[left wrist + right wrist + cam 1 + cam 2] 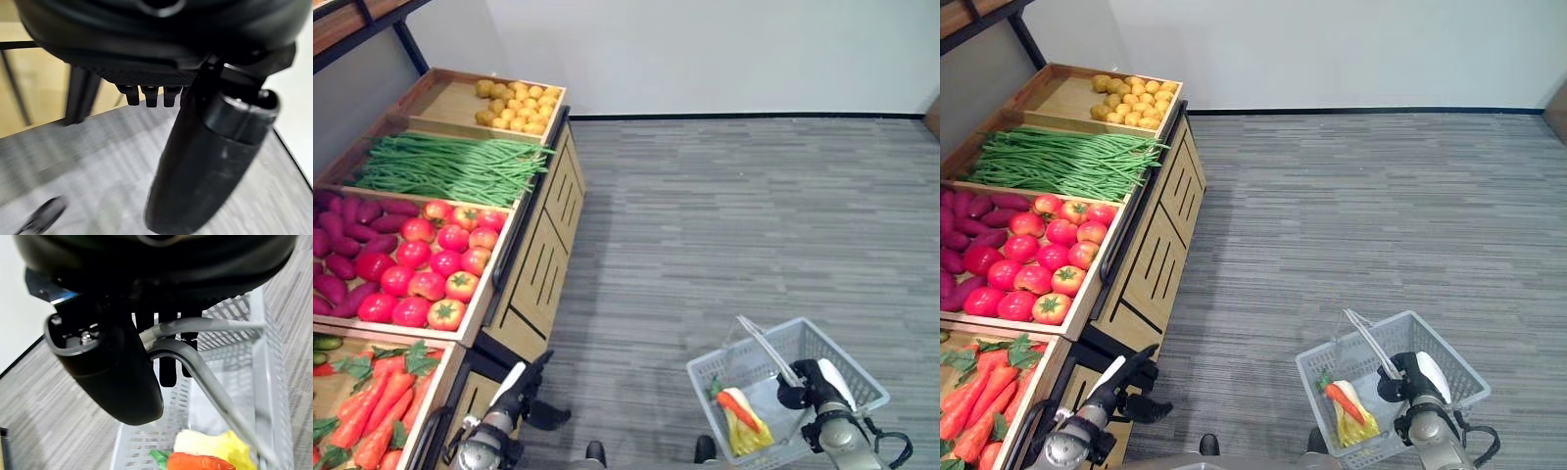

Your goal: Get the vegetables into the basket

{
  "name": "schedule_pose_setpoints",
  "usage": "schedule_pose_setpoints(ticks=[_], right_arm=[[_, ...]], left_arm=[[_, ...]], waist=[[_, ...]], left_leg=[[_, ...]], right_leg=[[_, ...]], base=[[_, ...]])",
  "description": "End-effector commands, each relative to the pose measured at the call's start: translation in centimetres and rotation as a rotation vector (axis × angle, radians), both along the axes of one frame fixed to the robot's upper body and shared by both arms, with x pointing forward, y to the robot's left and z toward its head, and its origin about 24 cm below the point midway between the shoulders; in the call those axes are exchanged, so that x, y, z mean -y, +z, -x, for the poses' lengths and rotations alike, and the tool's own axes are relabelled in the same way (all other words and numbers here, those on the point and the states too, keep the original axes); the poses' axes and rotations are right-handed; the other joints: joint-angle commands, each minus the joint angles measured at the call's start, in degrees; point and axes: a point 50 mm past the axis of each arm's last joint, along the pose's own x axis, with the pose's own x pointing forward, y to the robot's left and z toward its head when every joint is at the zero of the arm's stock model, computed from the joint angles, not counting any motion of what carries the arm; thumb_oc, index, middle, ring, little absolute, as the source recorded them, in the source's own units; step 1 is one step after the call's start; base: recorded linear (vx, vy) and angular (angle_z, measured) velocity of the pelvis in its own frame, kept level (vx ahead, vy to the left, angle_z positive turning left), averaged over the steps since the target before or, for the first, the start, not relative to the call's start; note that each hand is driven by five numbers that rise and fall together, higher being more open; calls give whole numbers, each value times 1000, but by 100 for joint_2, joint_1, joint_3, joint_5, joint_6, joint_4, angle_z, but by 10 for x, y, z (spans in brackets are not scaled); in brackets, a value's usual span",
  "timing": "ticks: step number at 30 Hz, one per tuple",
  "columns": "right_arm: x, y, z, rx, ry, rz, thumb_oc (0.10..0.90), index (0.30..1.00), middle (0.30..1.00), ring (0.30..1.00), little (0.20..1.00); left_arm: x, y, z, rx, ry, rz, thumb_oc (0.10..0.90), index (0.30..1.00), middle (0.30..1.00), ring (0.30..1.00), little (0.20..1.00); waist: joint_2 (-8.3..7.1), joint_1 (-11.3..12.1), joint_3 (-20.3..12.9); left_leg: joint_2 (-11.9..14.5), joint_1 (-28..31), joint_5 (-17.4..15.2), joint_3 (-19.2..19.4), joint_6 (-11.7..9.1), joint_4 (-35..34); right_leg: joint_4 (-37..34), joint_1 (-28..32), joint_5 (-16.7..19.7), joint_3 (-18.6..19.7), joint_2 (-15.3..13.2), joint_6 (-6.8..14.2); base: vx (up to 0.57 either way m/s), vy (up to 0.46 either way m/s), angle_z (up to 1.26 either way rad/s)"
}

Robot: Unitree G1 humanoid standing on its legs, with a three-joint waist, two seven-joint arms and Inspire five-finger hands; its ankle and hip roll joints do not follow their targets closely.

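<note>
Vegetables lie in crates along the stand (pixel 533 284): carrots (pixel 377 401) at its near end, then tomatoes (pixel 435 264), beans (pixel 450 166), potatoes (pixel 514 106). One carrot (pixel 736 408) lies in the grey basket (pixel 847 377) over the floor, on something yellow (pixel 749 431). The right hand (pixel 813 384) curls round the basket's handles (pixel 195 340). The left hand (pixel 524 392), fingers relaxed and holding nothing, hangs beside the stand's near end.

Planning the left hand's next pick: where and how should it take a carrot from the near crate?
Probably from above, across the orange body of a top carrot, not the leafy top: they lie piled, slanting, bodies exposed upward. The left hand, empty, hangs just beside that crate.
</note>
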Motion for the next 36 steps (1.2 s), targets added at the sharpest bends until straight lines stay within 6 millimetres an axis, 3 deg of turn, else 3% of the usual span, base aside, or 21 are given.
schedule_pose_setpoints(ticks=[1,5,8,11,20,24,26,27,31,32,34,36], right_arm=[[6,29,-42,235,0,41,400,300,300,300,300],[9,18,-28,148,-8,52,400,300,300,300,300],[8,10,-21,97,-11,52,400,300,300,300,300],[3,2,-17,40,1,46,400,300,300,300,300],[-5,-10,-10,-21,-37,21,400,300,300,300,300],[-3,-16,0,-59,-117,9,400,300,300,300,300],[-6,-20,2,-66,-144,-12,400,300,300,300,300],[-9,-24,7,-94,-145,-26,400,300,300,300,300],[-11,-25,10,-91,-156,-30,400,300,300,300,300],[-11,-27,12,-97,-161,-33,400,300,300,300,300],[-13,-31,23,-132,-180,-42,400,300,300,300,300],[-12,-34,32,-179,-166,-32,400,300,300,300,300]], left_arm=[[-30,6,-8,-9,-76,-190,900,1000,1000,1000,1000],[-36,-13,20,-160,-31,-244,900,1000,1000,1000,1000],[-36,-19,28,-204,-11,-271,900,1000,1000,1000,1000],[-39,-30,52,-327,88,-300,900,1000,1000,1000,1000],[-32,-35,56,-337,214,-251,900,1000,1000,1000,1000],[-30,-34,45,-299,292,-206,900,1000,1000,1000,1000],[-30,-32,34,-270,285,-205,900,1000,1000,1000,1000],[-27,-33,31,-270,301,-188,900,1000,1000,1000,1000],[-28,-30,17,-212,308,-197,900,1000,1000,1000,1000],[-28,-29,16,-204,321,-197,900,1000,1000,1000,1000],[-29,-31,21,-218,355,-198,900,1000,1000,1000,1000],[-30,-32,25,-233,362,-201,900,1000,1000,1000,1000]], waist=[[-512,87,-169],[-555,129,-149],[-583,165,-121],[-697,248,-64],[-982,503,137],[-988,645,229],[-896,525,277],[-721,282,328],[-716,19,550],[-745,5,577],[-819,68,535],[-796,79,468]], left_leg=[[-15,-430,147,-205,-177,-13],[-40,-440,144,-227,-162,-13],[-54,-453,138,-243,-149,-13],[-112,-480,87,-280,-107,32],[-425,-789,-285,-558,122,651],[-712,-914,-412,-943,342,857],[-796,-865,-389,-1263,401,804],[-787,-713,-315,-1640,382,636],[-884,-635,-333,-2211,294,635],[-890,-624,-372,-2301,268,669],[-826,-626,-381,-2489,139,713],[-708,-665,-327,-2620,38,685]], right_leg=[[27,66,-12,-316,-348,340],[27,79,-3,-373,-368,353],[27,86,2,-398,-385,364],[56,110,23,-464,-442,394],[386,151,31,-577,-719,474],[1382,-52,97,-561,-986,467],[1854,-351,129,-79,-781,366],[1763,-818,-328,776,-161,133],[1279,-1156,-269,1686,116,199],[1244,-1209,-242,1760,167,220],[1137,-1000,-346,1365,117,162],[1078,-912,-425,1242,214,85]], base=[[16,17,19],[7,11,3],[10,25,4],[36,65,12],[16,94,13],[33,162,45],[135,96,97],[239,27,87],[112,-108,113],[94,-190,146],[97,-337,124],[74,-363,78]])
